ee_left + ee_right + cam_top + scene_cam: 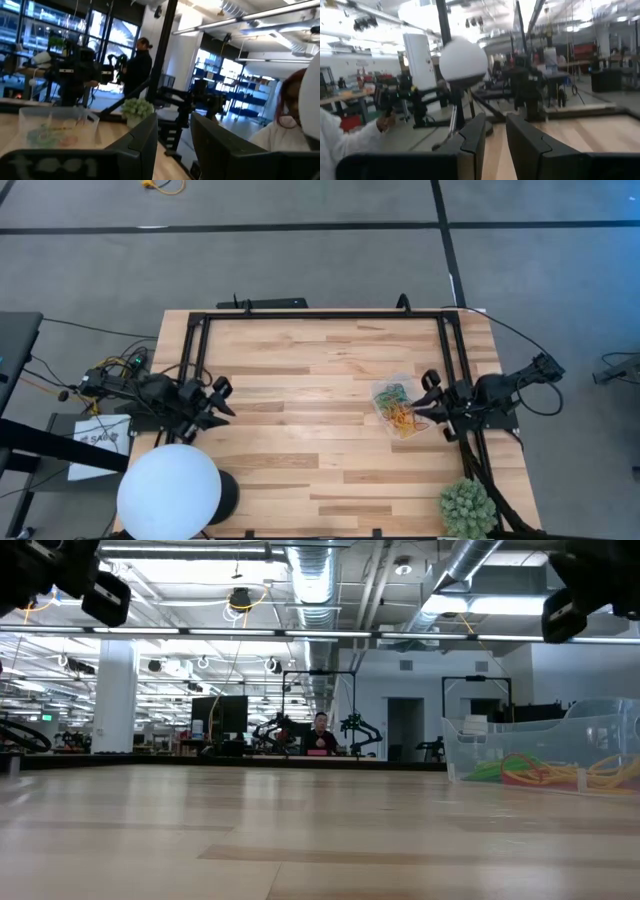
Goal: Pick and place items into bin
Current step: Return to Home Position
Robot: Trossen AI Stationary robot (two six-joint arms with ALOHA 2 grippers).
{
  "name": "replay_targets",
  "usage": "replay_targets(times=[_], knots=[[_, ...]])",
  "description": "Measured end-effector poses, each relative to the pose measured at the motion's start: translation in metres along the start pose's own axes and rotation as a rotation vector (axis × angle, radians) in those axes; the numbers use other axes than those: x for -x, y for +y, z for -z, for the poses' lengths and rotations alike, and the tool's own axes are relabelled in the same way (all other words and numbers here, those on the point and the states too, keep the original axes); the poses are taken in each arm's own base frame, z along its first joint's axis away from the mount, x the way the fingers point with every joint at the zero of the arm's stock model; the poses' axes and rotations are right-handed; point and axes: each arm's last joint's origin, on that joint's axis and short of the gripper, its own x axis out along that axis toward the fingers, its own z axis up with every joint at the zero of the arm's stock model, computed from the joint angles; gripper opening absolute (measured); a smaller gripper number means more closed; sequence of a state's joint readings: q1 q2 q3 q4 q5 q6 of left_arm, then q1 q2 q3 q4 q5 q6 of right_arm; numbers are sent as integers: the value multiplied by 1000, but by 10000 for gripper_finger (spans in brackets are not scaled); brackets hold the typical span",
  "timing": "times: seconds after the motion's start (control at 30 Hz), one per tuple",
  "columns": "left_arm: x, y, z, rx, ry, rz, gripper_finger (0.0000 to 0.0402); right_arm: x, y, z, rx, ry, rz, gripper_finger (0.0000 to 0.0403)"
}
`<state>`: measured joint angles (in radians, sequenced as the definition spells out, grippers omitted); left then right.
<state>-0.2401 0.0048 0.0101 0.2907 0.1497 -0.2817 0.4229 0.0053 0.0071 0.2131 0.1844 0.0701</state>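
Note:
The clear plastic bin (397,408) stands on the table's right half, its base on the wood. Red, green and yellow-orange rubber bands (399,412) lie piled on its floor, and they also show through the bin's wall (545,755) in the low view. My right gripper (436,402) hovers open just right of the bin, above the table, touching nothing. My left gripper (217,402) waits open at the table's left edge, raised, pointing toward the bin (57,127) across the table. I see no bands lying loose on the wood.
A white globe (168,490) stands at the near left corner and a spiky green plant (467,506) at the near right corner. A black frame (320,315) runs along the far edge and both sides. Bare wood lies between the arms. People show in the room beyond.

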Motion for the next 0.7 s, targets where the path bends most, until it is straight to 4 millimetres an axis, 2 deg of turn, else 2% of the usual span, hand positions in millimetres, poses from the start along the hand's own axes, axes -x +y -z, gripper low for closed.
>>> replay_targets(times=[0.2,0.47,0.7], knots=[[0,3,8,13,80,-40,107,0,0,5,2,54,4,71],[4,13,22,113,159,-304,107,0,-1,7,6,74,5,71],[3,14,23,-2,194,-300,107,1,-1,14,19,146,10,71]])
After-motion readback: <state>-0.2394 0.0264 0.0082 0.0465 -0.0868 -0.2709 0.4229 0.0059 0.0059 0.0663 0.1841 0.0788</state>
